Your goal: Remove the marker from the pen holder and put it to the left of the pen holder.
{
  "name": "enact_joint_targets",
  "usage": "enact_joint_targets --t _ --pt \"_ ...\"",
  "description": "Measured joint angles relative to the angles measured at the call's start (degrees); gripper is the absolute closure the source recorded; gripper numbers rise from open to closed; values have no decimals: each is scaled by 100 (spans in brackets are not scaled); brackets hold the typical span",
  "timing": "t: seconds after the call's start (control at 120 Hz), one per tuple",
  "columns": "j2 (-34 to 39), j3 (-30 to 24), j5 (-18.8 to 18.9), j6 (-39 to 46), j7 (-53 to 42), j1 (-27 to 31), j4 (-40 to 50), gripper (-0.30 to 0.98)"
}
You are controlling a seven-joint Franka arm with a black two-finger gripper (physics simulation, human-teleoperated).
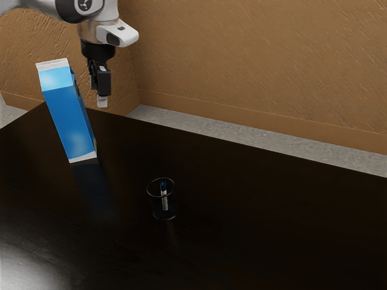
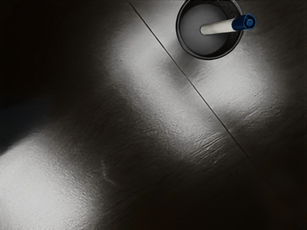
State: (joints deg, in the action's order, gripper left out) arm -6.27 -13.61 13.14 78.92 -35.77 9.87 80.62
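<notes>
High above the table's far part, my gripper [image 1: 102,99] hangs pointing down in the exterior view, beyond and above the pen holder. The round dark pen holder [image 1: 164,215] stands upright on the table. Inside it leans the marker [image 1: 164,198], white with a blue cap at its upper end. From the wrist view, the pen holder [image 2: 184,43] is an open cup, and the marker [image 2: 218,27] slants across it with its blue cap over the rim. Nothing touches the marker except the holder. The gap between my fingers cannot be made out.
A tall blue and white carton [image 1: 71,115] stands on the dark table [image 1: 272,211], in the exterior view left of the pen holder and close to my gripper. Behind the table rises a brown wall [image 1: 254,66].
</notes>
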Motion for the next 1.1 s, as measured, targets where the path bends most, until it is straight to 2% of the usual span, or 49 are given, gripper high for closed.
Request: enact_joint_targets --t 0.1,0.2,0.3,0.542,0.683,0.9,1.1 --pt "0 -184 -13 -3 2 -67 0 0" --pt "-67 -659 -15 -23 2 -339 38 0" --pt "-584 -801 27 -81 3 -703 72 0" --pt "-1222 -768 627 -157 6 -918 749 0" --pt "-1430 -763 797 -217 10 -938 1157 0" --pt "-1865 -754 873 -248 33 -1195 1100 0" --pt "-2290 -607 1026 -231 62 -1287 655 0"
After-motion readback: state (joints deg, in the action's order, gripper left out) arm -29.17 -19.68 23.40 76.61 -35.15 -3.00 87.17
